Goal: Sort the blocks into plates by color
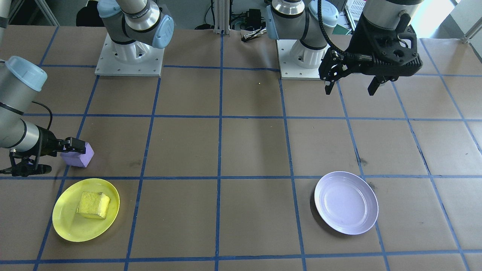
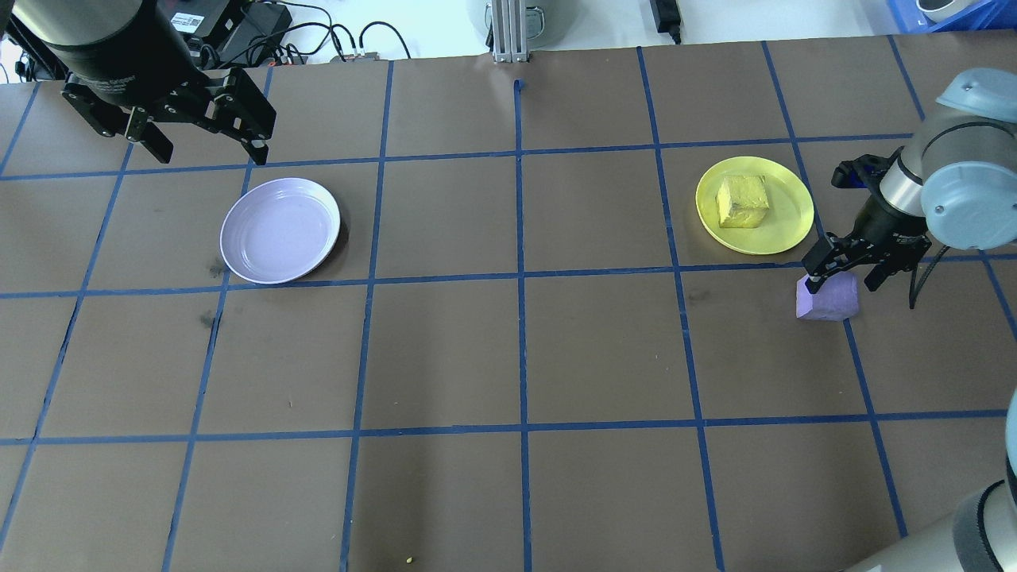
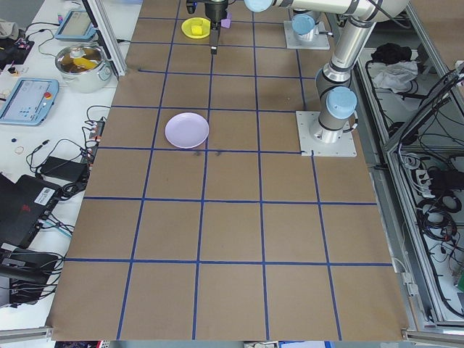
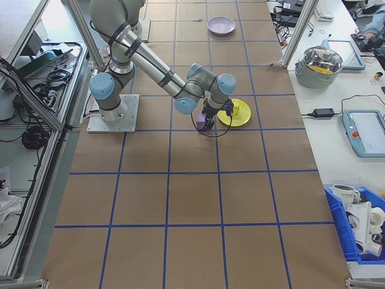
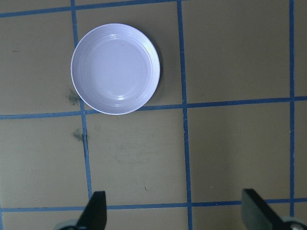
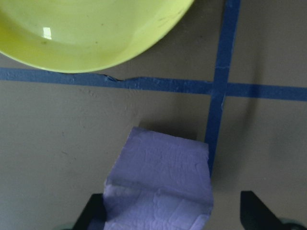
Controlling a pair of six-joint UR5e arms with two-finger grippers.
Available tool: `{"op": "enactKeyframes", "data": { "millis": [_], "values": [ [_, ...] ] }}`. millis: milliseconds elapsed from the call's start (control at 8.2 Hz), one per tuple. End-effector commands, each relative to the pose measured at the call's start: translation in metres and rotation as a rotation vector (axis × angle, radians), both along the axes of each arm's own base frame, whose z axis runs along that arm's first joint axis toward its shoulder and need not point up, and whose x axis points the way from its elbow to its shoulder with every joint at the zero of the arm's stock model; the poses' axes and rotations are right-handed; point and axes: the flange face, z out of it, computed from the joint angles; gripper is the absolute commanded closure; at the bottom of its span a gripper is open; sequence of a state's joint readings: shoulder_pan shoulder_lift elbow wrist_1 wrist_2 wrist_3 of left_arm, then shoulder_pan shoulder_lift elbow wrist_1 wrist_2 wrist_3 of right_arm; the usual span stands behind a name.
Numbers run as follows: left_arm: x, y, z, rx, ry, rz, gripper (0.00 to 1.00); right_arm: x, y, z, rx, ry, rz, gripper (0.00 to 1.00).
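The purple block (image 2: pixel 828 300) lies on the table just beside the yellow plate (image 2: pixel 788 230). My right gripper (image 2: pixel 842 282) is low over it and open. In the right wrist view the purple block (image 6: pixel 160 182) sits between the fingers, close to the left one, with a gap to the right one. The yellow block (image 1: pixel 93 204) rests inside the yellow plate (image 1: pixel 62 222). On the other side of the table the lavender plate (image 2: pixel 280 230) holds nothing. My left gripper (image 2: pixel 208 145) hangs open, high above the table behind that plate (image 5: pixel 115 69).
Blue tape lines divide the brown table into squares. The two arm bases (image 1: pixel 130 56) (image 1: pixel 301 56) stand at the robot's edge. A side bench with a steel pot (image 4: pixel 323 60) and tablets runs along the far edge, past the plates.
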State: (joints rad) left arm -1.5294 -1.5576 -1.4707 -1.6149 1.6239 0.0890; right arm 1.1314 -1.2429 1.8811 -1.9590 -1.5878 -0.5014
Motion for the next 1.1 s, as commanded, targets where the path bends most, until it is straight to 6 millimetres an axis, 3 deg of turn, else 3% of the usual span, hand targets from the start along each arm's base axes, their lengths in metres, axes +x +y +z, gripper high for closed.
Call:
{"op": "enactKeyframes", "data": {
  "millis": [0, 610, 854, 976],
  "values": [
    [0.0, 0.0, 0.0, 0.0, 0.001, 0.0, 0.0, 0.0, -0.002, -0.003, 0.001, -0.012, -0.013, 0.07],
    [0.001, 0.001, -0.002, 0.007, -0.007, -0.004, 0.0, -0.001, -0.01, 0.006, -0.007, 0.004, -0.051, 0.0],
    [0.001, -0.001, -0.005, 0.015, -0.008, -0.007, 0.0, 0.001, -0.006, -0.021, 0.037, -0.016, -0.053, 0.0],
    [0.002, 0.003, 0.001, 0.003, -0.009, -0.01, 0.0, 0.002, -0.003, -0.028, 0.056, -0.022, -0.054, 0.1]
  ]
}}
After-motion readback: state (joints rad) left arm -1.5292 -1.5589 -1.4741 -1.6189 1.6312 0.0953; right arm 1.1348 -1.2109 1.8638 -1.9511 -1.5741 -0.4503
